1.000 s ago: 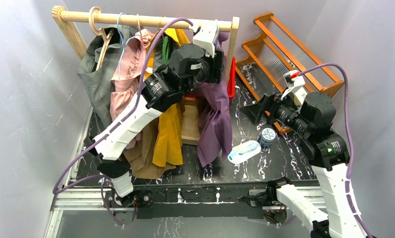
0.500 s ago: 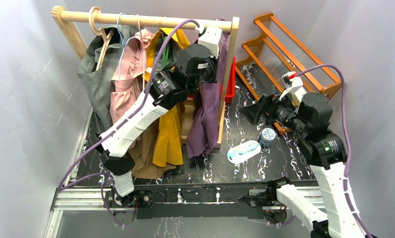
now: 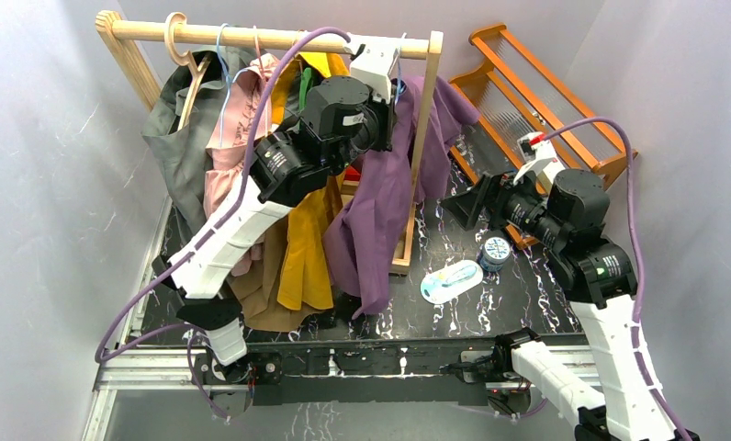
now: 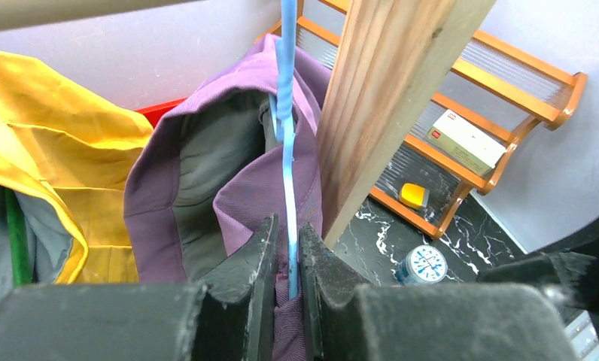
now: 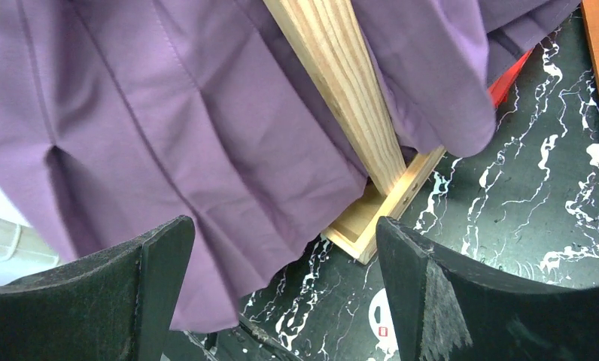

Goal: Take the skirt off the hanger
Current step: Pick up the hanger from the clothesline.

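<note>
At the worktop's far edge stands the rack (image 3: 252,37). The skirt (image 3: 380,211) has swung right in the last half second and now straddles the post (image 3: 423,119), so we judge it tugged but not free. Our right gripper (image 5: 281,226) gapes wide, empty, near the skirt. Only the left wrist view shows our left gripper (image 4: 287,229) pinching the hanger (image 4: 287,173), skirt still on it.

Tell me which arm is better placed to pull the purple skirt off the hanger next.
Right, probably. The left gripper is shut on the blue hanger, so it is occupied. The right gripper is open and empty, facing the purple skirt draped against the wooden post.
</note>
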{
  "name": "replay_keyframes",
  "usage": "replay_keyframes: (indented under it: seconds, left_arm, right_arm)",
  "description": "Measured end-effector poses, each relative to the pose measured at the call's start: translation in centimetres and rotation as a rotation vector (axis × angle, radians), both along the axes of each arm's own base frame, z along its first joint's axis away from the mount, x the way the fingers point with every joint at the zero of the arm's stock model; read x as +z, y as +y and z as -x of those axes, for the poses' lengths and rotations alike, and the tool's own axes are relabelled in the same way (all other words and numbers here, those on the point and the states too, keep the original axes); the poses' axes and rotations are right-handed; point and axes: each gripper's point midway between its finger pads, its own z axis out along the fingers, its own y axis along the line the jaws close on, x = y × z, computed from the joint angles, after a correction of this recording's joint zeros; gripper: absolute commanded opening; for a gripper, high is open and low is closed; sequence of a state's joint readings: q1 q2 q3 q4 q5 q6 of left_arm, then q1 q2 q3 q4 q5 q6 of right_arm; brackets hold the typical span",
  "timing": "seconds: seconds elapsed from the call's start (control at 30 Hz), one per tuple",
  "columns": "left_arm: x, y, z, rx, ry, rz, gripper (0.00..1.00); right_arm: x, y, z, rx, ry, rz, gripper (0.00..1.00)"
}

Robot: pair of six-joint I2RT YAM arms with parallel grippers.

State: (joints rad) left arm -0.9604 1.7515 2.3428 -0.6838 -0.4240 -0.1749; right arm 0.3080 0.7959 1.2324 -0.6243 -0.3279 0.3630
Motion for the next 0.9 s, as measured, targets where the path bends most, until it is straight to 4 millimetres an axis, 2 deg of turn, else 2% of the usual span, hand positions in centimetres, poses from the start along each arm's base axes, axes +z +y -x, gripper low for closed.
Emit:
replay_keyframes:
  seconds: [0.43,0.6,0.77,0.9]
  left_arm:
    - [3.1,1.7,1.3,-0.008,-0.042,0.051,0.00]
    - [4.9,3.0,2.3,-0.011,-0.065,0.085,0.00]
    - [6.5,4.3,3.9,-0.047,-0.082,0.119,0.00]
    - [7.5,6.4,6.1,-0.085,-0.097,0.132,0.00]
  right_arm:
    - [-0.9,0.6,-1.0,0.014,0.028,-0.002,0.98]
    - [-1.7,1.0,-1.7,0.018,0.040,-0.018,0.98]
    - [-2.0,1.1,-1.9,0.019,0.049,-0.016,0.98]
    - [-2.5,1.3,-2.4,0.020,0.065,-0.010,0.98]
